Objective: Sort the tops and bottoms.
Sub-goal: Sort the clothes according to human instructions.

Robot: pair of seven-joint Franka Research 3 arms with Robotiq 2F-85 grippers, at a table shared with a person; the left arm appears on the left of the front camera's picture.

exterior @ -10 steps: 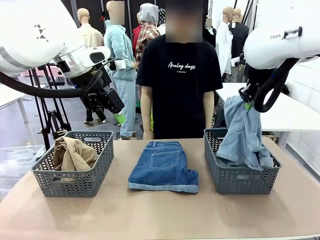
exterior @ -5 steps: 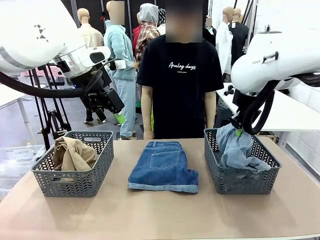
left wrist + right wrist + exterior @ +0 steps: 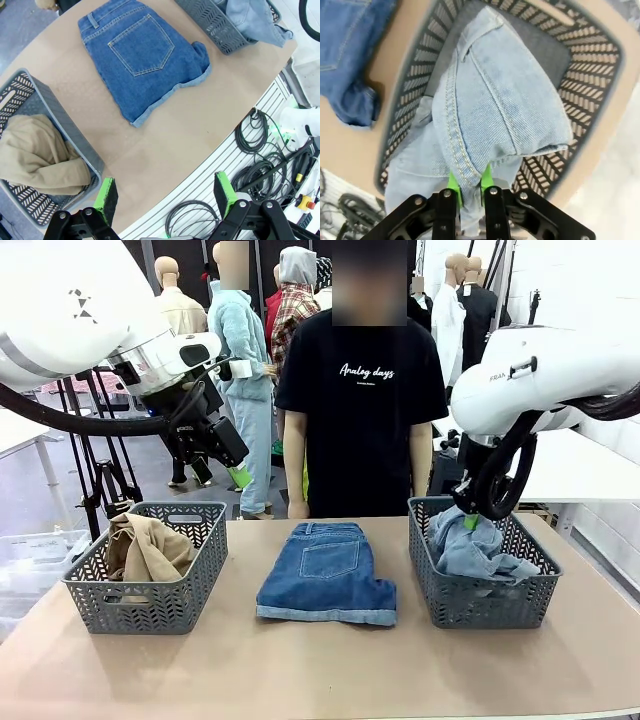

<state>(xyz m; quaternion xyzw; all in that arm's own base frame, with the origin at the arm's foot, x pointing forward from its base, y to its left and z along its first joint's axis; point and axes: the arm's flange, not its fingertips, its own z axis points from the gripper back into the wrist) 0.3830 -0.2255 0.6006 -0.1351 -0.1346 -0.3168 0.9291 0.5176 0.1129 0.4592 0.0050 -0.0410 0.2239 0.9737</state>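
My right gripper is shut on the pale light-blue denim bottoms, which slump into the right grey basket. Dark blue denim shorts with a back pocket lie flat at the table's middle. A tan-beige top sits crumpled in the left grey basket. High above that basket my left gripper hangs open, holding nothing.
A person in a black printed T-shirt stands at the table's far edge behind the shorts. Cables lie on a white ribbed platform beyond the near table edge. Bare tabletop stretches across the front.
My right gripper has come down and to the left, lowering the pale denim from hanging above the right basket until most of it rests inside. The left arm has stayed still.
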